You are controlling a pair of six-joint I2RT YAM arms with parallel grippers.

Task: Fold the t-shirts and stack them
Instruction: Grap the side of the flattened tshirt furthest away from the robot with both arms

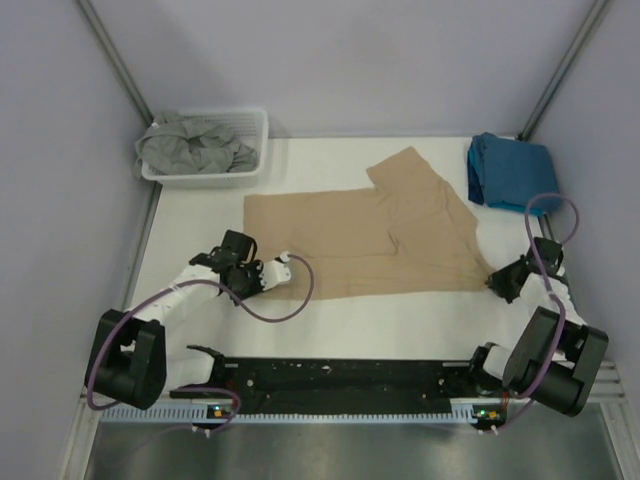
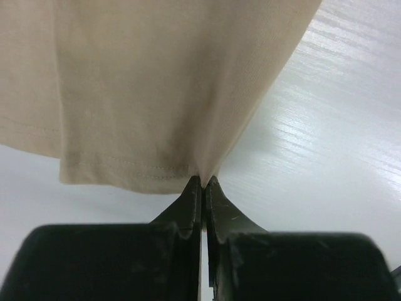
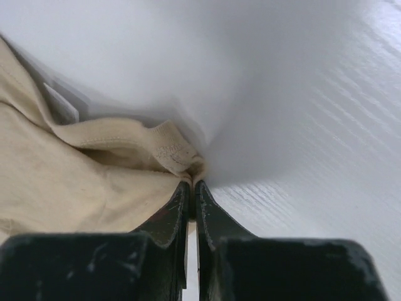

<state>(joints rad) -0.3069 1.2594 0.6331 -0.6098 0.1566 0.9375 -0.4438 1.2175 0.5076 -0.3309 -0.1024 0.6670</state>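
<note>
Now the tan t-shirt [image 1: 360, 240], soft matt cloth, fine stitching along the hem; teal t-shirt [image 1: 510, 172], matt cloth; grey-green t-shirt [image 1: 195, 145], crumpled cloth, in a white slatted plastic basket [image 1: 205, 178]; table [image 1: 400, 320] white, finely ribbed, slight sheen; left gripper [image 2: 204, 182] black, scuffed, matt, looks like plastic.

Left pincer [image 2: 203, 180], right pincer [image 3: 192, 184]: closed.
</note>
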